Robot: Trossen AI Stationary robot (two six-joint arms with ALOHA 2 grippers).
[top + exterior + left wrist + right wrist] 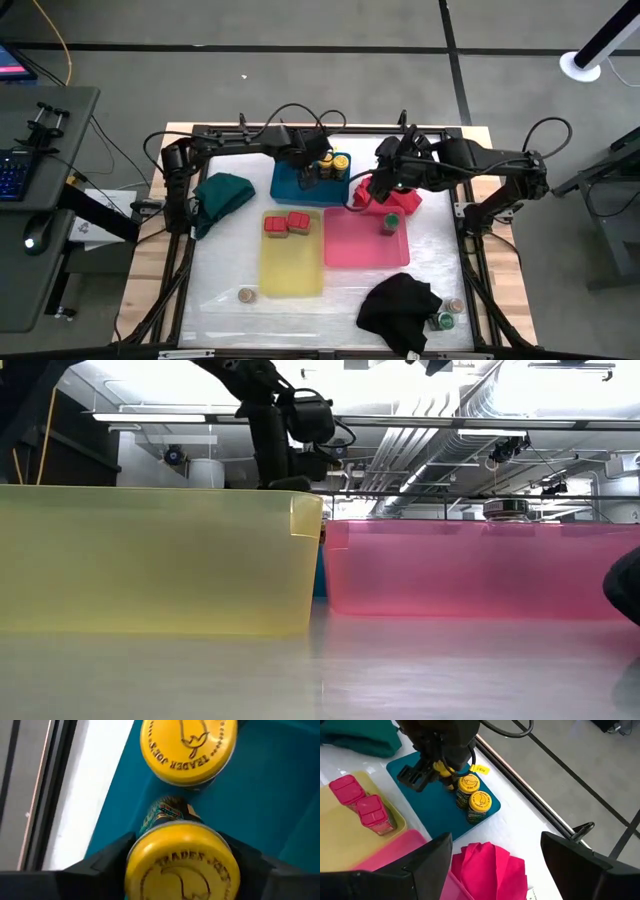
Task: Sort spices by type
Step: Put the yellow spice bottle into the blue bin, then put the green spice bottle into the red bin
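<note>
My left gripper [307,173] hangs over the blue tray [292,190] and is letting go of a spice jar with a yellow round lid [183,868]. Two more yellow-lidded jars [475,792] stand upright in the tray's far right corner. Two red-lidded jars [286,224] stand in the yellow tray [292,265]. One green-lidded jar [390,222] stands in the pink tray [360,250]. My right gripper [495,870] is open and empty above a pink cloth [490,862] at the pink tray's far edge. My left gripper is opening around the jar at its yellow lid [150,862], one finger [107,862] on each side. The fingers come from above, pointing down. The jar stands upright below them, lid up, over the blue tray's floor; whether its base rests on the floor, I cannot tell.
A green cloth [222,192] lies left of the blue tray. A black cloth [400,305] lies at the near right, with two small jars [449,313] beside it. A silvery-lidded jar [246,295] stands near the yellow tray's near left corner.
</note>
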